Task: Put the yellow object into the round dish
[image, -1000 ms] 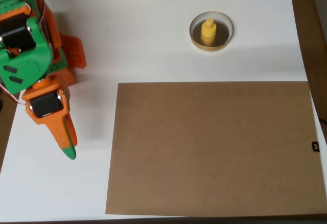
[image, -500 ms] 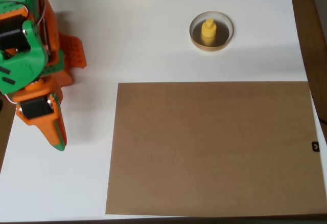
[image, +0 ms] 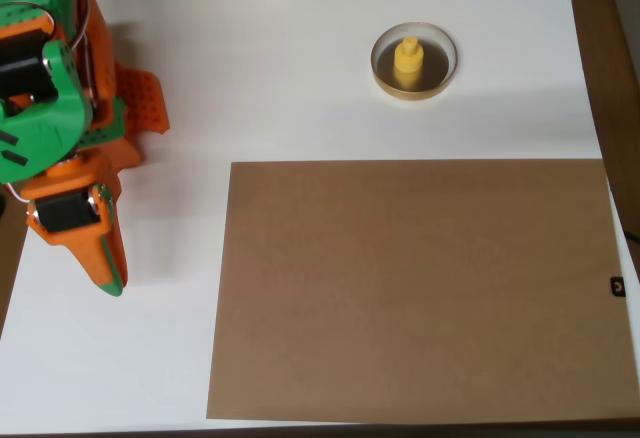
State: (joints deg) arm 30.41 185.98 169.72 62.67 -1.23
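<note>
The yellow object (image: 407, 62) stands upright inside the round dish (image: 413, 91), a shallow dish with a tan-gold rim and dark bottom, at the upper right of the white table in the overhead view. My orange and green gripper (image: 108, 276) is far off at the left edge, its fingers together and pointing down the picture, with nothing held. The green and orange arm body rises above it at the top left.
A large brown sheet (image: 420, 288) covers the lower middle and right of the white table (image: 260, 68). An orange base part (image: 140, 103) sits beside the arm. The table's right edge meets a dark wooden surface (image: 610, 68).
The gripper has drawn back up and to the left, from about the lower left of the table toward the arm's base. The yellow object and dish have not moved.
</note>
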